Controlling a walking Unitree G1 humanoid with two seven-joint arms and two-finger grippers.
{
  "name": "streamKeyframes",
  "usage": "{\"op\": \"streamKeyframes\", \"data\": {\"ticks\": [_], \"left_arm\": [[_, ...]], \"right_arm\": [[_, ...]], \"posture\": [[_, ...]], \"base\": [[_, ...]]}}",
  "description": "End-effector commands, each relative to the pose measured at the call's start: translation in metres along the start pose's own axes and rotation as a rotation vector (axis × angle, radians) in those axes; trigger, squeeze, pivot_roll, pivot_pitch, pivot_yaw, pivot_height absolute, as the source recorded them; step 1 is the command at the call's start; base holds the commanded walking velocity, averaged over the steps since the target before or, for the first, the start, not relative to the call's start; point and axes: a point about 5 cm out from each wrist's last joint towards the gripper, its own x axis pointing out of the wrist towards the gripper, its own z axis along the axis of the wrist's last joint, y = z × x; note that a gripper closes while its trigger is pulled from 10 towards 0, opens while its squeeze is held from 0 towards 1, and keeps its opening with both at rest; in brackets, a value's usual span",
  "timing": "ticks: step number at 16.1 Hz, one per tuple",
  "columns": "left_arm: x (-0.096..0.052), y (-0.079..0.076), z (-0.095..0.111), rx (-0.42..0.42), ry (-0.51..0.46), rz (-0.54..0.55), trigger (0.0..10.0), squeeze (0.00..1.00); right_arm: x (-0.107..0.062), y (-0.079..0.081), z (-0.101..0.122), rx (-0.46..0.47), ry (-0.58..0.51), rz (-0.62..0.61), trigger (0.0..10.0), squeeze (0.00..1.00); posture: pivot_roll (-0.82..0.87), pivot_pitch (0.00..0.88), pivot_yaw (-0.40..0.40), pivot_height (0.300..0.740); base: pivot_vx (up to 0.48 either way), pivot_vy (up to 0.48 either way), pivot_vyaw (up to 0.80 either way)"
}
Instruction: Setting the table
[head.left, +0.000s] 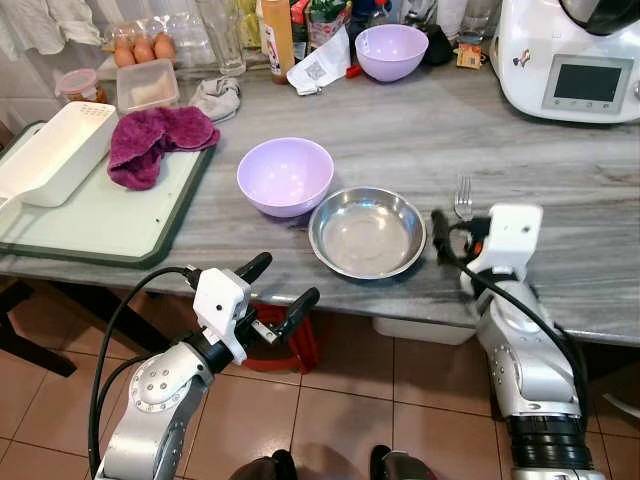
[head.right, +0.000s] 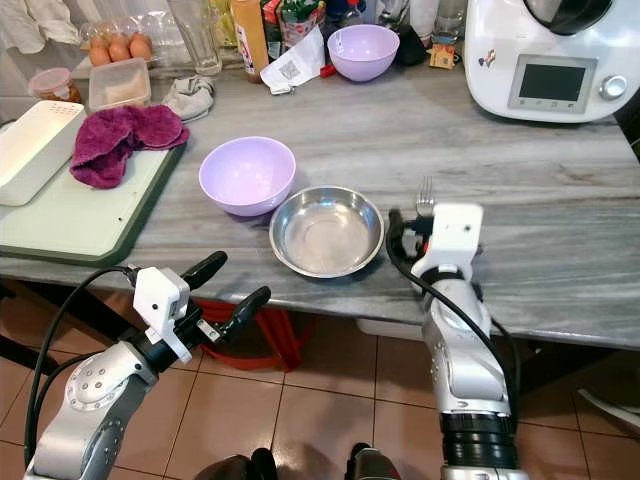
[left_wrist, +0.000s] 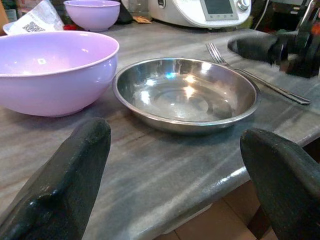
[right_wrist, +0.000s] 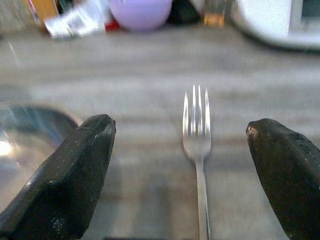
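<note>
Cutting board (head.left: 120, 225): laid at the counter's left end, at about 9 o'clock from the steel dish; a white tray (head.left: 55, 150) and a crumpled magenta cloth (head.left: 155, 140) are carried on it.
Left gripper (head.left: 280, 292): held off the counter's front edge, at about 7 o'clock from the steel dish; its fingers are spread wide and nothing is held between them.
Lilac bowl (head.left: 285, 175): set upright just beside the steel dish, at about 10 o'clock from it; whether the rims touch cannot be told.
Steel dish (head.left: 367, 232): placed near the counter's front edge, between the lilac bowl and the fork.
Second lilac bowl (head.left: 391, 50): seen at the back of the counter, at about 12 o'clock from the steel dish.
Fork (right_wrist: 198, 145): laid flat on the grey counter (head.left: 560, 170) at 3 o'clock from the steel dish, tines pointed away from the robot; its handle appears to run below the right fingers, though the wrist view is blurred.
Right gripper (head.left: 462, 225): held level well above the counter near the fork's handle, fingers (right_wrist: 65, 185) parted widely, no contact with the fork being visible.
Kitchen machine (head.left: 575, 55): stood at the counter's far right, at about 1 o'clock from the fork.
</note>
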Motion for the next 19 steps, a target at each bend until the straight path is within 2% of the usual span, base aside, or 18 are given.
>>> {"op": "streamKeyframes", "data": {"ticks": [1,4,5,6,9,10,12,13,14,16,17,19], "left_arm": [[-0.001,0.001,-0.002,0.006,0.012,0.007,10.0,0.00],[0.000,0.003,-0.001,0.009,-0.004,0.022,10.0,0.00],[0.000,0.004,0.000,0.011,-0.011,0.041,10.0,0.00],[0.000,0.006,0.001,0.014,-0.020,0.080,10.0,0.00],[0.000,0.012,0.004,0.044,-0.041,0.227,10.0,0.00],[0.000,0.015,0.006,0.050,-0.054,0.287,10.0,0.00],[0.000,0.018,0.005,0.086,-0.039,0.336,10.0,0.00],[0.000,0.019,0.004,0.094,-0.031,0.354,10.0,0.00],[0.001,0.022,0.002,0.115,-0.015,0.391,10.0,0.00],[0.003,0.026,0.000,0.132,0.000,0.448,10.0,0.00],[0.003,0.028,0.000,0.149,0.002,0.468,10.0,0.00],[0.005,0.028,-0.001,0.145,0.003,0.464,10.0,0.00]], "right_arm": [[-0.002,0.008,0.012,-0.012,-0.070,0.016,10.0,1.00],[-0.008,0.014,0.017,-0.025,-0.114,0.018,10.0,1.00],[-0.010,0.014,0.016,-0.035,-0.111,0.010,10.0,0.07],[-0.012,0.015,0.013,-0.035,-0.094,-0.001,10.0,0.00],[-0.020,0.014,0.010,-0.028,-0.084,-0.020,10.0,0.00],[-0.024,0.012,0.011,-0.060,-0.093,-0.038,10.0,0.00],[-0.029,0.006,0.007,-0.139,-0.067,-0.120,10.0,0.00],[-0.029,0.006,0.005,-0.138,-0.059,-0.111,10.0,0.00],[-0.030,0.010,0.001,-0.121,-0.058,-0.039,10.0,0.00],[-0.034,0.011,-0.004,-0.116,-0.039,-0.051,10.0,0.00],[-0.035,0.015,-0.005,-0.066,-0.033,-0.014,10.0,0.00],[-0.037,0.017,-0.009,-0.031,-0.010,-0.006,10.0,0.00]], "posture": [[-0.12,0.182,0.051,0.740],[-0.12,0.180,0.049,0.740],[-0.12,0.180,0.049,0.740],[-0.12,0.181,0.048,0.740],[-0.12,0.177,0.043,0.740],[-0.12,0.175,0.037,0.740],[-0.12,0.172,0.033,0.740],[-0.12,0.164,0.030,0.740],[-0.11,0.154,0.028,0.740],[-0.11,0.137,0.031,0.740],[-0.11,0.129,0.033,0.740],[-0.11,0.115,0.036,0.740]], "base": [[0.000,0.000,0.00],[0.000,0.000,0.00],[0.000,0.000,0.00],[0.000,0.000,0.00],[0.000,0.000,0.00],[0.000,0.000,0.00],[0.000,0.000,0.00],[0.000,0.000,0.00],[0.000,0.000,0.00],[0.000,0.000,0.00],[0.000,0.000,0.00],[0.000,0.000,0.00]]}}
